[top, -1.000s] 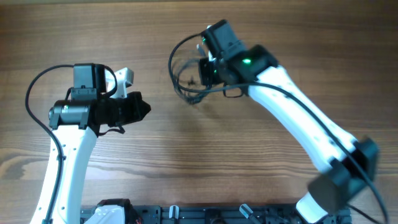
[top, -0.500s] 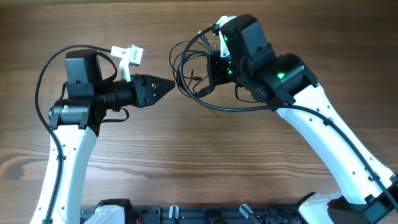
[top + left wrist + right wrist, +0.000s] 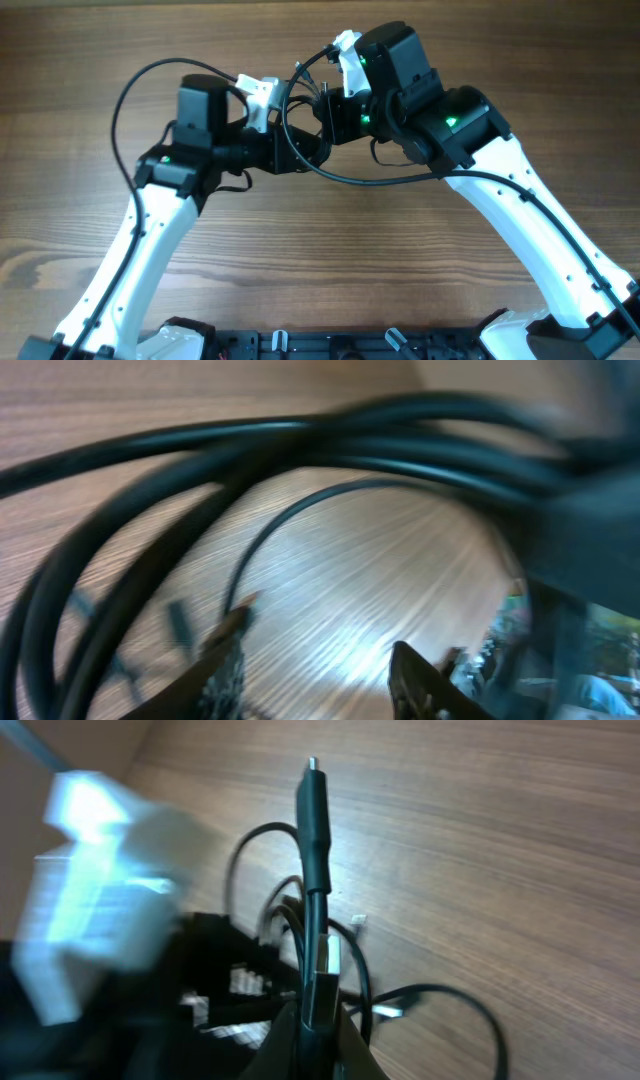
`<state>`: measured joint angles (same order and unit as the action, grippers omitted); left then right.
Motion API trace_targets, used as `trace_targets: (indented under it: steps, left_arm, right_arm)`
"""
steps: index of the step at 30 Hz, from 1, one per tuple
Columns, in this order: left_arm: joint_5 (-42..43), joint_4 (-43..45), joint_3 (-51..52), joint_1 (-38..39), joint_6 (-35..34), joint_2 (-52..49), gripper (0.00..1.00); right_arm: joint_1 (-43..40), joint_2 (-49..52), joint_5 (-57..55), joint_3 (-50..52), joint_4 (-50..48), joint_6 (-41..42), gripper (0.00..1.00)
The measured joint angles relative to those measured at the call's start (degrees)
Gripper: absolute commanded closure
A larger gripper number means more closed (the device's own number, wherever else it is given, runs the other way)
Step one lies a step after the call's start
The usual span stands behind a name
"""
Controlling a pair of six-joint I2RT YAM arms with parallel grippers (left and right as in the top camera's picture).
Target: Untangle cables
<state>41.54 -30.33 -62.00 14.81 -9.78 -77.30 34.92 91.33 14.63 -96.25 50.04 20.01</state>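
Since half a second ago, the left arm has swung right and upward in the overhead view. The left gripper [image 3: 303, 152] now reaches into the cables [image 3: 350, 181] near the upper centre of the frame, just beside the right gripper [image 3: 328, 115]. The right arm is about where it was.

In the left wrist view the left gripper's fingers [image 3: 225, 660] stand apart at the bottom edge, with bare wooden table [image 3: 340, 590] between them. Blurred black loops of cable arch across the top of that frame.

In the right wrist view the right gripper [image 3: 312, 1025] is clamped on one cord at bottom centre. Its plug [image 3: 316, 820] stands upright above the fingers, and more loops hang in the air behind it.
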Motion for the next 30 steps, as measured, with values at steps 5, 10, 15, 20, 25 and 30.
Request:
trace_targets:
  steps: [5, 10, 15, 20, 25, 30]
  left_arm:
    - [-8.1, -0.1, -0.3, 1.6, -1.7, -3.5, 0.50]
    - [-15.9, -3.4, -3.6, 3.2, -4.6, -2.9, 0.43]
    - [-26.2, -9.2, -2.8, 2.5, -5.8, -3.9, 0.42]
    - [-26.8, -11.9, -1.2, -0.8, -5.6, -5.2, 0.49]
    - [-6.4, -9.8, -2.1, -0.8, -0.3, -5.2, 0.62]
    - [-18.6, -18.1, -8.5, -6.4, -5.0, -1.8, 0.65]
  right_arm:
    - [0.1, -0.9, 1.2, 0.2, 1.1, 0.0, 0.96]
    - [0.7, -6.5, -6.8, 1.3, 3.7, 0.9, 0.96]
    - [1.2, -15.9, -24.1, 1.2, 12.3, 11.8, 0.59]
    - [-0.1, -17.8, -30.9, -0.7, 16.0, 17.0, 0.01]
    - [-0.2, -9.5, -21.0, -0.7, 16.8, 9.7, 0.04]
    - [-0.1, 0.8, -11.6, -0.7, 18.4, -1.0, 0.18]
